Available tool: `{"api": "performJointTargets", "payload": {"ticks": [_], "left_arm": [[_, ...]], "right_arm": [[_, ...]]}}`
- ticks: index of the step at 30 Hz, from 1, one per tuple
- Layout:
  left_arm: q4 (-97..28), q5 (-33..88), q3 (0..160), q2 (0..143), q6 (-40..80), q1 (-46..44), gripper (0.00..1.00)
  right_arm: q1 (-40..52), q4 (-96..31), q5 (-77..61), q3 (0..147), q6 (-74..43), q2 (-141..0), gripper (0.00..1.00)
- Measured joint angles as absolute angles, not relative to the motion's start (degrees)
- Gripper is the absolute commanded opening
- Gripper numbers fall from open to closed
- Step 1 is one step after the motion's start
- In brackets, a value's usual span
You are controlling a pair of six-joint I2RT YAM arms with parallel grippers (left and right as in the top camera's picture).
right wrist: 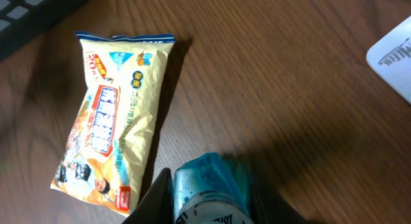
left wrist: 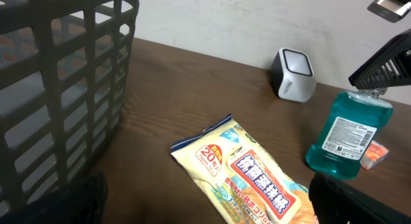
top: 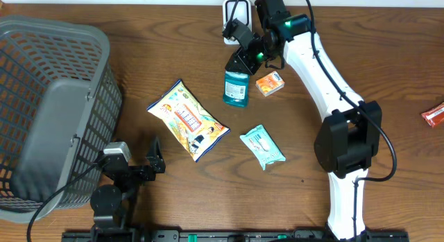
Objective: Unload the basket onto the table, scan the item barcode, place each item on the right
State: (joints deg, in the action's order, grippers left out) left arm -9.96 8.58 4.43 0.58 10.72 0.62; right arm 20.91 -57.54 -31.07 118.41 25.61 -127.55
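Blue bottle (right wrist: 209, 185), cut off at the bottom edge, is pinched at its top by your right claw (top: 240, 63). Bare table (right wrist: 289, 89) opens around that claw. A pack of wipes lies to its left, and the scanner (top: 232, 10) sits just past it, partly hidden. Your left claw (top: 142, 166) is spread, well apart.

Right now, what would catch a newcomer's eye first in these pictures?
The right hand grips the top of a blue mouthwash bottle, which stands just in front of the small scanner at the far edge of the table. A yellow pack of wipes lies mid-table, and a big grey basket fills the left side.
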Motion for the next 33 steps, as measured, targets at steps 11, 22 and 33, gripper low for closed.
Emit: {"api": "performJointTargets", "payload": {"ticks": [11,22,33], "left_arm": [[-9.96,8.58,4.43,0.58,10.72,0.62,1.0],[-9.96,8.58,4.43,0.58,10.72,0.62,1.0],[-9.96,8.58,4.43,0.6,10.72,0.62,1.0]], "right_arm": [[24.62,-56.88,-17.8,119.11,24.88,-126.06,0.01],[27.62,-56.18,-5.52,119.11,25.08,-125.71,0.45],[27.97,-54.87,-3.07,119.11,24.45,-125.71,0.66]]}}
